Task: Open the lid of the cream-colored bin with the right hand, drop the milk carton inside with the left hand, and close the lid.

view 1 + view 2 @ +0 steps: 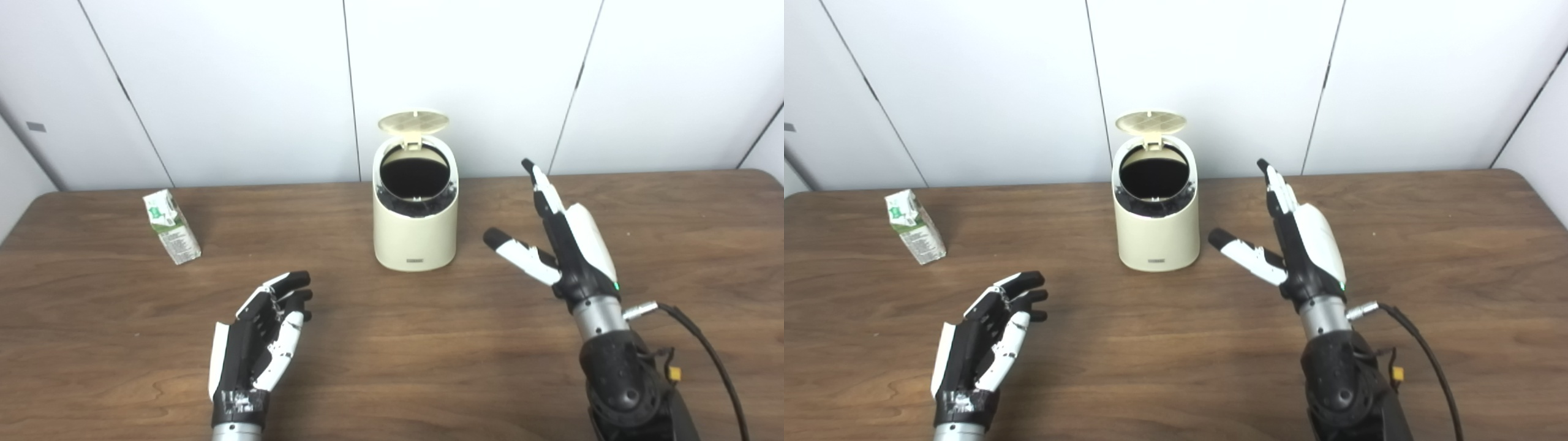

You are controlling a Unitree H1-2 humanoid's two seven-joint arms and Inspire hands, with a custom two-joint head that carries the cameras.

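Here, bin (415,236) with lid (413,122) up, milk carton (171,226) far left, both views alike; left hand (260,343) half-curled and right hand (566,242) spread, empty.

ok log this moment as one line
bin: lid up | milk carton: on table, left of bin | left robot hand: part open, empty | right robot hand: open, beside bin
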